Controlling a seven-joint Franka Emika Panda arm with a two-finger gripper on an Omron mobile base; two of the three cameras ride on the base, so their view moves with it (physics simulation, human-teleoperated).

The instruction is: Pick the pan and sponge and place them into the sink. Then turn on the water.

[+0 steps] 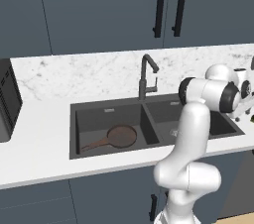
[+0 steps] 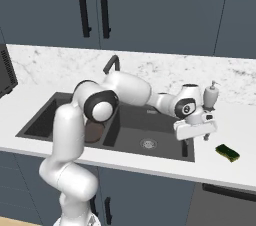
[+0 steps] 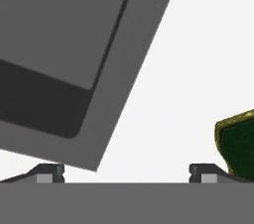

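Sink (image 1: 111, 110) first: it is a dark grey box with two bowls, set into the white stone counter (image 1: 39, 143) under the dark blue cupboards (image 1: 99, 5) with their long black handles. A tall dark bent tap (image 1: 145, 77) stands behind the wall between the two bowls. The small round dark-brown frying pan (image 1: 120, 136) lies flat on the bottom of the left bowl, and its long thin brown handle points to the left. From the other side I can see just a bit of the pan (image 2: 93, 132) past the robot's big white arm (image 2: 67, 140). The right bowl has a round silver drain (image 2: 148, 143) in its floor. The arm reaches over the right bowl, and its two-finger gripper (image 2: 195, 142) hangs above the right edge of the sink, with its fingers spread wide apart and nothing between them. The tiny yellow sponge with the dark green top (image 2: 227, 152) lies on the white counter to the right of the sink, near the gripper but not touching it. In the hand's own view the sponge (image 3: 238, 146) sits at the right edge, just past one dark finger tip (image 3: 203, 171), and the corner of the grey sink (image 3: 119, 94) is on the left. A white soap bottle with a pump (image 2: 210, 96) stands on the counter behind the hand.
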